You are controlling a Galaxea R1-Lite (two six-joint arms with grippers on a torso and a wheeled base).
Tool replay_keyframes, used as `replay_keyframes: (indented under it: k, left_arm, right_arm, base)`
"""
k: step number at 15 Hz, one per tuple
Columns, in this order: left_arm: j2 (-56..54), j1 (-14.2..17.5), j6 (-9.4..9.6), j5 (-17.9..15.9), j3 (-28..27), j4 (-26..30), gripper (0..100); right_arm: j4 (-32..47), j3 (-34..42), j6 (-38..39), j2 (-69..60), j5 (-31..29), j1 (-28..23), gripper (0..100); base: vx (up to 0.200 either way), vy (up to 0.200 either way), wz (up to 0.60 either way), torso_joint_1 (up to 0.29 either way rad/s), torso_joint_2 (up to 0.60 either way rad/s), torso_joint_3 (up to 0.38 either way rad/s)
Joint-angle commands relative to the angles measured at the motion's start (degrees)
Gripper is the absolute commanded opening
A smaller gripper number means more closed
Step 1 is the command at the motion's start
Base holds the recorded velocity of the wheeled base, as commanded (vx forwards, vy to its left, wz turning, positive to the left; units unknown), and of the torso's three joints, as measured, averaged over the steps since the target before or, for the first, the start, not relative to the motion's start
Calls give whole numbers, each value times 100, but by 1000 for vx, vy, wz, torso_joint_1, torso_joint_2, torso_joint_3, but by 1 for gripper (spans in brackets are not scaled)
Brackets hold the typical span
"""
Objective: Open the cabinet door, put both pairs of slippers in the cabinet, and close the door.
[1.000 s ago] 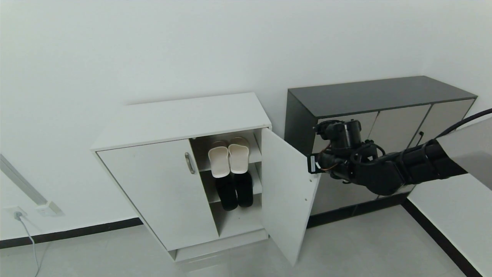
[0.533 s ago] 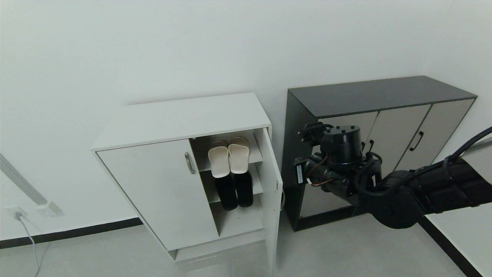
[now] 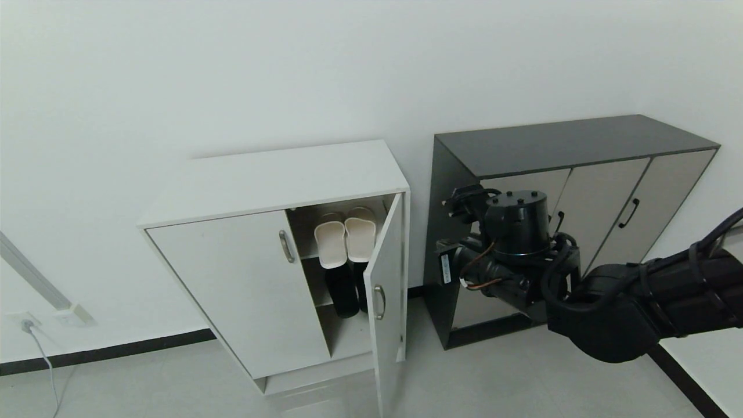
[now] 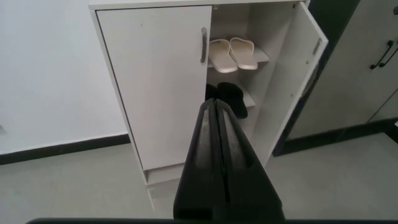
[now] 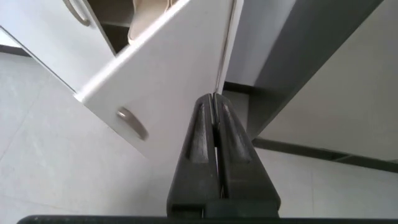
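No writing can be read; print on the white sticker (image 3: 446, 269) is too small.

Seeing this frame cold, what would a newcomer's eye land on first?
The white cabinet draws the eye first. Its right door stands partly open, showing cream slippers above black slippers inside. Just right of that door, in front of a dark cabinet, the right gripper is shut and aimed at the door's hinge side.
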Motion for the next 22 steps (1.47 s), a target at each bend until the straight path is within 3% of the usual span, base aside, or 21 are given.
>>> replay_keyframes:
  k: [1,6,12,18,22]
  left_arm:
    - [7,1,-3,1,2,-1,0]
    - [7,1,-3,1,2,-1,0]
    - [7,1,-3,1,-6,-1,0]
    - [7,1,5,-16,-6,-1,0]
    - [7,1,14,-16,-15,17,0]
  right_arm:
    - [-5,-1,2,-1,-6,20,0]
    - [-5,25,2,-1,12,20,0]
    - [-93,149,-7,-19,-23,-15,0]
    - [-884,1177,-104,-177,47,-59,0]
    - [-1367,1915,-236,-273,38,-50,0]
  base:
    - [0,0,600,2,2,2]
    - [0,0,600,1,6,1]
    - [0,0,0,0,0,0]
    - [0,0,0,0,0,0]
    - [200,0,0,-7,-1,5]
